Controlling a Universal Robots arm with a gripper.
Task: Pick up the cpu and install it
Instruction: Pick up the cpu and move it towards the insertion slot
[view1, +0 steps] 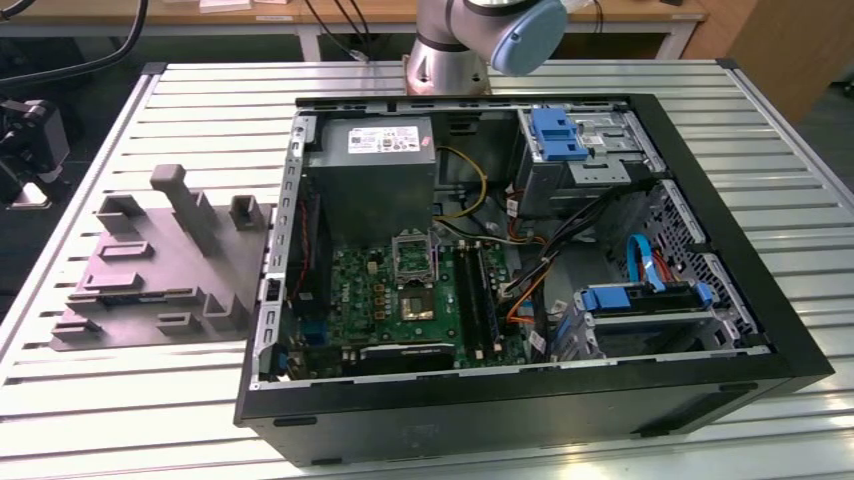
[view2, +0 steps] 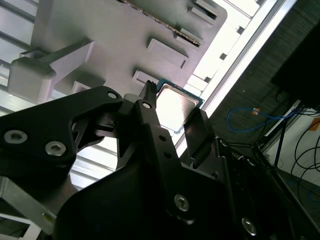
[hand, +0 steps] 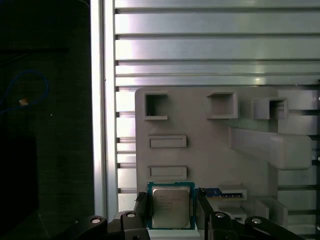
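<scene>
The cpu (hand: 170, 205) is a small square chip with a silvery top and a green rim. In both wrist views it sits between my gripper's (hand: 172, 209) black fingers (hand: 142, 207), in the air off to the side of the grey fixture plate (hand: 200, 165). The fingers press against two opposite edges of the cpu (view2: 175, 106), so my gripper (view2: 173, 111) is shut on it. The chip does not rest on the plate but hangs well clear of it. In the exterior view the metal-framed socket (view1: 414, 258) lies on the green motherboard inside the open computer case (view1: 801, 330).
The fixture plate (view1: 147, 265) with raised blocks and pockets lies on the slatted aluminium table (view1: 174, 400), at the exterior view's left of the case. Drive cages with blue clips (view1: 558, 135), cables and a power supply (view1: 380, 165) crowd the case. The arm's base (view1: 454, 45) stands behind it.
</scene>
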